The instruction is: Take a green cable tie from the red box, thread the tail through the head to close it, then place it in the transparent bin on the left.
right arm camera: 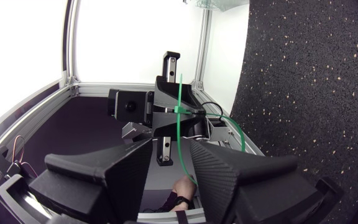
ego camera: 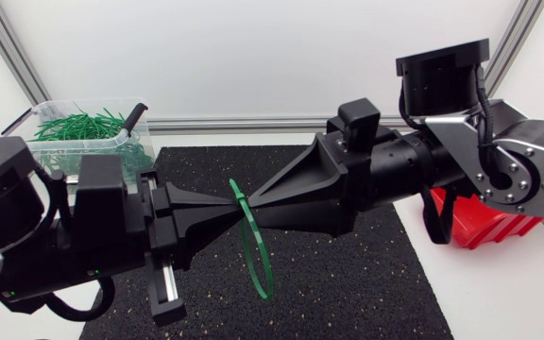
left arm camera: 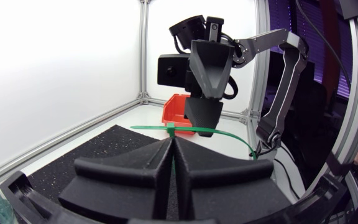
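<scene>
A green cable tie (ego camera: pixel 258 257), closed into a loop, hangs over the black mat at mid-table. My left gripper (ego camera: pixel 227 204) comes in from the left and is shut on the tie near its head; in the left wrist view the tie (left arm camera: pixel 222 134) crosses just past the closed fingertips of the left gripper (left arm camera: pixel 171 142). My right gripper (ego camera: pixel 258 203) faces it tip to tip. In the right wrist view its fingers (right arm camera: pixel 129 165) stand apart and the tie (right arm camera: pixel 180 87) runs through the gap without touching both. The red box (ego camera: pixel 494 227) sits at the right, partly hidden by my right arm.
The transparent bin (ego camera: pixel 126 146) stands at the back left with several green ties (ego camera: pixel 78 126) in it, and my left arm covers its near side. The black mat (ego camera: pixel 348 283) spreads under both grippers. Aluminium frame posts border the table.
</scene>
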Action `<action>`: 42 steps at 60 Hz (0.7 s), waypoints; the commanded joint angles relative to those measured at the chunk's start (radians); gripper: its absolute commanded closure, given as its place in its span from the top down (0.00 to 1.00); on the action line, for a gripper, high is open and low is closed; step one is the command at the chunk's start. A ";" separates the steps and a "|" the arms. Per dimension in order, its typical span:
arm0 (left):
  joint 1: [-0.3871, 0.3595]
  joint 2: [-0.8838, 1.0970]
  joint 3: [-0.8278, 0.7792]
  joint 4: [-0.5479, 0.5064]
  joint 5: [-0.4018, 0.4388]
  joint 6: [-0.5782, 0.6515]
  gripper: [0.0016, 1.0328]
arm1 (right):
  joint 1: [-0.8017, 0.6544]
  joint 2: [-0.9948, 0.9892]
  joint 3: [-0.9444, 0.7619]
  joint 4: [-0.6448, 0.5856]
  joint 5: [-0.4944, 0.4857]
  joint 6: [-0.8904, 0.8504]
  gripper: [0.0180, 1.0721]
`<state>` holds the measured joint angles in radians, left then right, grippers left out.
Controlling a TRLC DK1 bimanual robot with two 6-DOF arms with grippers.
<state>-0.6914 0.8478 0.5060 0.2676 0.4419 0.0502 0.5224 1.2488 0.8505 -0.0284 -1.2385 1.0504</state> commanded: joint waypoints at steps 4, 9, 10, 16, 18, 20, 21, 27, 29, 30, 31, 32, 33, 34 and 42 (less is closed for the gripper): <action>0.001 -0.032 0.048 -0.056 -0.046 0.126 0.03 | -0.027 -0.032 -0.011 0.064 -0.009 -0.004 0.63; -0.037 -0.030 0.051 -0.070 -0.120 0.200 0.03 | -0.036 -0.022 -0.016 0.110 -0.009 -0.024 0.63; -0.046 -0.030 0.051 -0.071 -0.137 0.214 0.03 | -0.036 -0.017 -0.016 0.111 -0.009 -0.032 0.63; -0.094 -0.019 0.052 -0.080 -0.213 0.286 0.03 | -0.039 0.009 -0.007 0.113 -0.012 -0.101 0.62; -0.112 -0.016 0.052 -0.082 -0.239 0.307 0.03 | -0.045 0.017 -0.004 0.113 -0.013 -0.116 0.62; -0.132 -0.015 0.054 -0.082 -0.269 0.329 0.03 | -0.053 0.029 0.001 0.113 -0.022 -0.133 0.62; -0.146 -0.015 0.054 -0.082 -0.285 0.338 0.03 | -0.056 0.032 0.002 0.113 -0.026 -0.144 0.62; -0.211 -0.015 0.054 -0.084 -0.371 0.401 0.03 | -0.064 0.043 0.005 0.114 -0.026 -0.216 0.62; -0.230 -0.015 0.055 -0.084 -0.397 0.416 0.03 | -0.065 0.046 0.007 0.114 -0.026 -0.236 0.62; -0.240 -0.013 0.058 -0.085 -0.416 0.427 0.03 | -0.065 0.047 0.007 0.114 -0.027 -0.250 0.62; -0.249 -0.013 0.060 -0.087 -0.431 0.435 0.03 | -0.067 0.047 0.007 0.113 -0.029 -0.263 0.62; -0.255 -0.013 0.062 -0.088 -0.440 0.438 0.03 | -0.067 0.047 0.009 0.113 -0.029 -0.276 0.62; -0.261 -0.013 0.066 -0.093 -0.448 0.442 0.03 | -0.067 0.047 0.009 0.114 -0.030 -0.283 0.62; -0.264 -0.012 0.069 -0.097 -0.453 0.447 0.03 | -0.068 0.047 0.010 0.114 -0.033 -0.291 0.62; -0.307 -0.026 0.095 -0.134 -0.494 0.453 0.03 | -0.064 0.051 0.028 0.114 -0.058 -0.314 0.50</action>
<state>-0.9695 0.8257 0.5529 0.1436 -0.0326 0.4698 0.4618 1.2854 0.8528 0.0788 -1.2797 0.7753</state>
